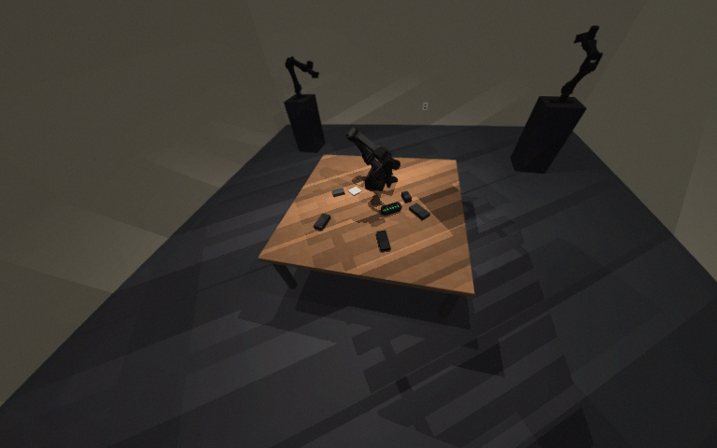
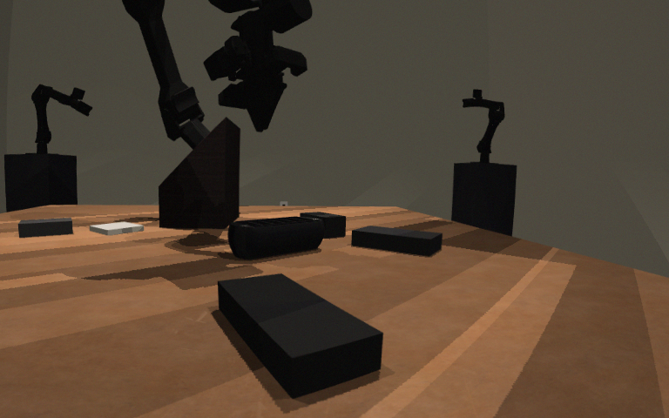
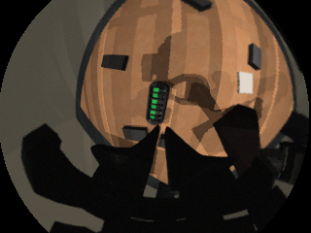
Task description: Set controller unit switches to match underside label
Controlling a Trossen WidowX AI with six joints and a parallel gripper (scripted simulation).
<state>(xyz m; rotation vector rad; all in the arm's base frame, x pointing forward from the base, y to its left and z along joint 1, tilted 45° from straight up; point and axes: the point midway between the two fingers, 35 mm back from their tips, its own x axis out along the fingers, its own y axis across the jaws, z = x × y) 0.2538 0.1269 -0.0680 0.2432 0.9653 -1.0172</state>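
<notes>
The dark grey controller unit [image 1: 391, 209] [image 2: 275, 237] [image 3: 157, 101] sits flat on its base near the middle of the wooden bench [image 1: 423, 253]. Its row of rocker switches shows green from above in the wrist view and in the top view. My gripper [image 2: 261, 125] [image 3: 162, 128] is shut and empty. It hangs well above the bench, over the unit's left end and a little behind it. The label on the underside is hidden.
Several dark blocks lie around the unit: a long one [image 2: 298, 330] [image 1: 383, 240] in front, one [image 2: 395, 239] [image 1: 419, 211] to its right, a small one [image 2: 325, 222] behind it, and others at the left [image 1: 321, 221] [image 2: 45, 226]. A white tile [image 2: 116, 227] [image 3: 245, 82] lies near the arm's base [image 2: 202, 187].
</notes>
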